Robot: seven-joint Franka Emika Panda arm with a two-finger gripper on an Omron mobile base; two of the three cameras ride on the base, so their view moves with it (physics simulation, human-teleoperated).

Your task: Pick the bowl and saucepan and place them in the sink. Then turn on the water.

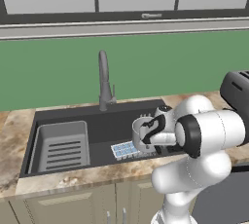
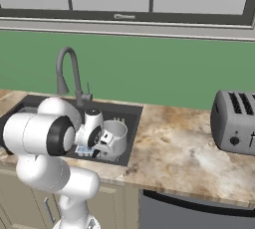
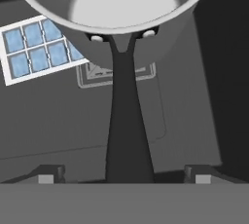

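The silver-grey saucepan (image 1: 140, 138) (image 2: 117, 136) rests in the right part of the dark sink (image 1: 97, 123) (image 2: 130, 116). Its dark handle (image 3: 124, 130) runs back between my two fingertips. The gripper (image 3: 124, 174) (image 1: 153, 130) (image 2: 102, 141) is open: the fingertips (image 3: 46, 175) stand wide on either side of the handle, clear of it. The pan's round rim (image 3: 116, 21) lies across the top of the hand view. The bowl is out of view. No water shows under the tall grey faucet (image 1: 103, 79) (image 2: 67, 71).
A lighter grey ribbed tray (image 1: 61, 147) sits in the sink's left part. A white grid with blue squares (image 1: 124, 149) (image 3: 36, 47) lies on the sink floor under the pan. A toaster (image 2: 234, 123) (image 1: 236, 89) stands on the marbled counter to the right.
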